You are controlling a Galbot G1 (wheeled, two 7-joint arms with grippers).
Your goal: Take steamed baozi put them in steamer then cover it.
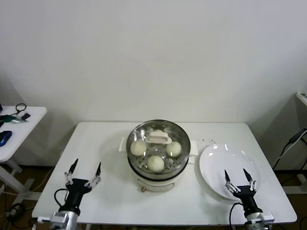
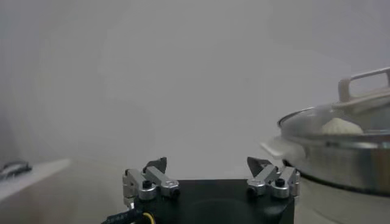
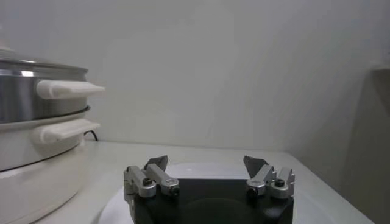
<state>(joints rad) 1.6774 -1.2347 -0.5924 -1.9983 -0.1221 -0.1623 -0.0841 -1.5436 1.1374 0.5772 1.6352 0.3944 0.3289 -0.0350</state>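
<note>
The steamer stands at the table's middle on its cream-white pot base. The clear glass cover with its cream handle lies on top. Through it I see three baozi; a fourth sits under the handle, partly hidden. My left gripper is open and empty near the front left. My right gripper is open and empty over the plate's front. In the left wrist view the steamer shows beside it. In the right wrist view the steamer stands apart.
An empty flat white plate lies right of the steamer. A side table with cables and a blue object stands at the far left. The wall is close behind the table.
</note>
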